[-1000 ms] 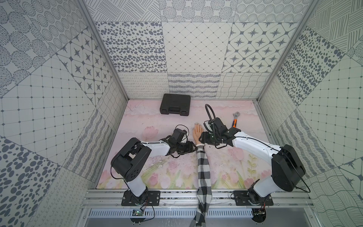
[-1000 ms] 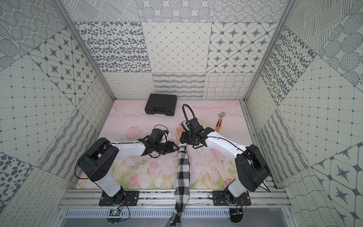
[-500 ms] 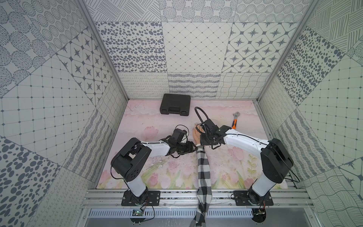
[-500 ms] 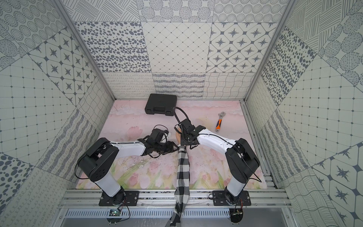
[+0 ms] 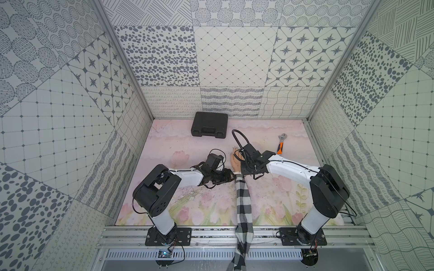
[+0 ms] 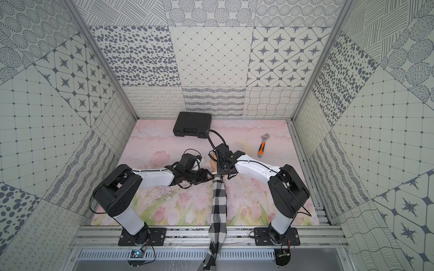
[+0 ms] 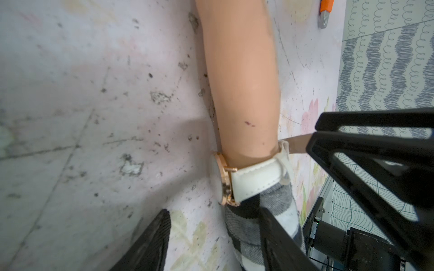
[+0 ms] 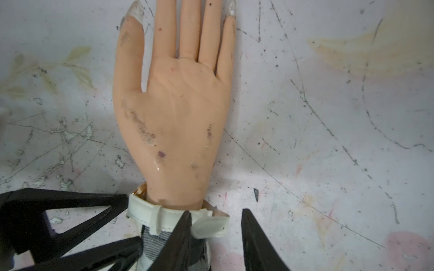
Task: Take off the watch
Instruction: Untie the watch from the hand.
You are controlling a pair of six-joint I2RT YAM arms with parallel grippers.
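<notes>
We find the mannequin hand [image 8: 178, 112] at the centre, the watch [image 8: 145, 211] on its wrist, left gripper [image 7: 213, 211] at the wrist's left, right gripper [image 8: 216, 211] at its right, tool case [image 5: 209, 124] behind, wrench [image 5: 281, 145] back right.

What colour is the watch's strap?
White. The watch strap shows best in the left wrist view.

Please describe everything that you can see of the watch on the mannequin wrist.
The watch has a thin gold-coloured round case and a white stitched strap that looks like leather. It is wrapped around the wrist of the palm-up mannequin hand, case at the thumb side, just beyond the checked sleeve. The strap's loose end lies between the fingers of the open right gripper.
</notes>
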